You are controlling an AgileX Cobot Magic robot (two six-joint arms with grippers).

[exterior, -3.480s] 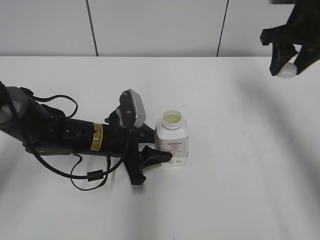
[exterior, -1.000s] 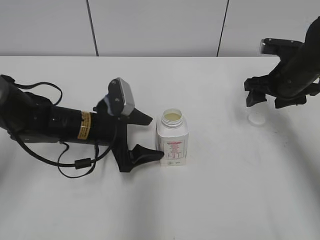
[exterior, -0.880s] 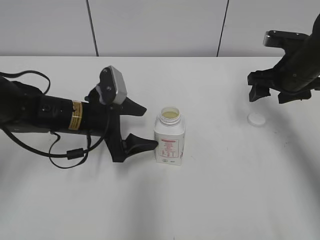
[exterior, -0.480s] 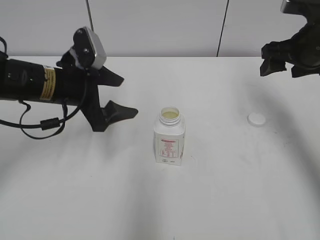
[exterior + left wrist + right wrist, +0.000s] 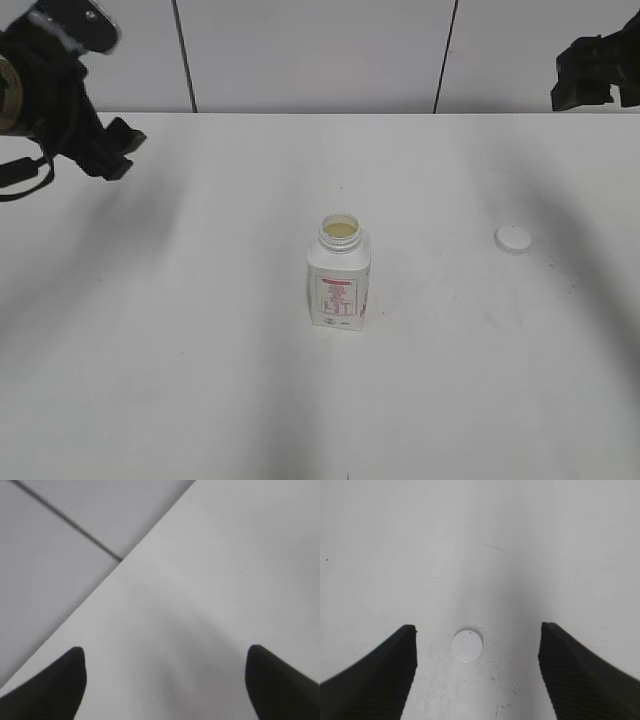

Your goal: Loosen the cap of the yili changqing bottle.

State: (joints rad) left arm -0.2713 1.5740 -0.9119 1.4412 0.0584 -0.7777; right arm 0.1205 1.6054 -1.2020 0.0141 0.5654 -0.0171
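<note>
The yili changqing bottle (image 5: 339, 285) stands upright in the middle of the white table, its neck open with no cap on it. The white cap (image 5: 513, 238) lies flat on the table to its right; it also shows in the right wrist view (image 5: 467, 645), far below the jaws. My right gripper (image 5: 477, 635) is open and empty, raised at the exterior view's top right (image 5: 590, 75). My left gripper (image 5: 165, 655) is open and empty, raised at the top left (image 5: 105, 150), well away from the bottle.
The white table (image 5: 200, 380) runs back to a grey panelled wall (image 5: 300, 50). The left wrist view shows only bare table and the wall edge (image 5: 75, 530).
My left gripper let go of the bottle and drew back up to the far left. My right gripper set the cap on the table, opened and rose to the top right.
</note>
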